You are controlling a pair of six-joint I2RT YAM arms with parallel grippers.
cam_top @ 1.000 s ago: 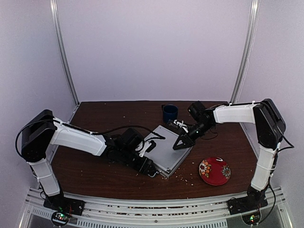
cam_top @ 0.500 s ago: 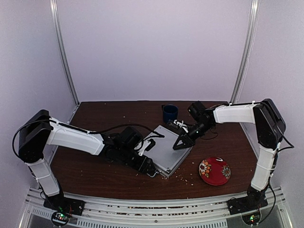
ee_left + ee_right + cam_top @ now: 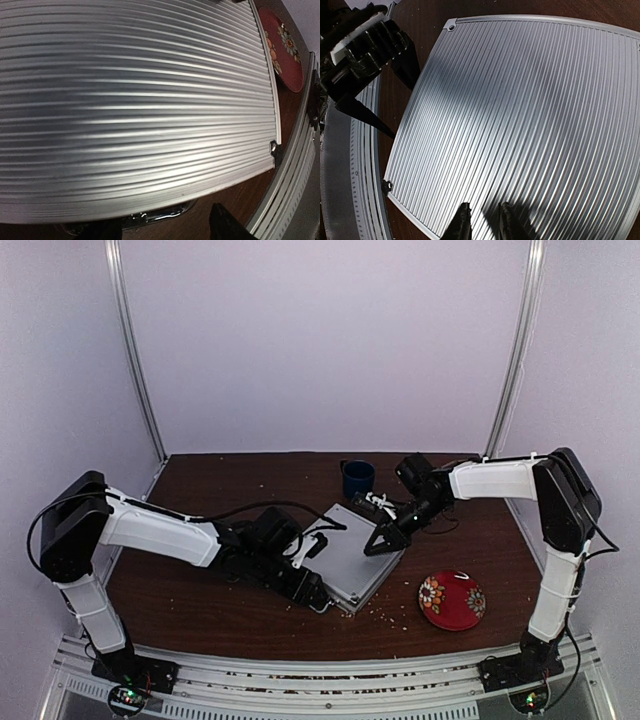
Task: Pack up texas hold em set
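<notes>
Left gripper [image 3: 315, 598] shifted slightly beside closed briefcase [image 3: 358, 558]

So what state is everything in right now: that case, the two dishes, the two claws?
Silver ribbed aluminium briefcase: closed, lying flat on the brown table.
Left gripper: open, at the case's near edge.
Right gripper: partly open, tips on the case's top.
Red floral bowl: upright, nothing seen in it.
Dark blue mug: upright behind the case; contents hidden.
</notes>
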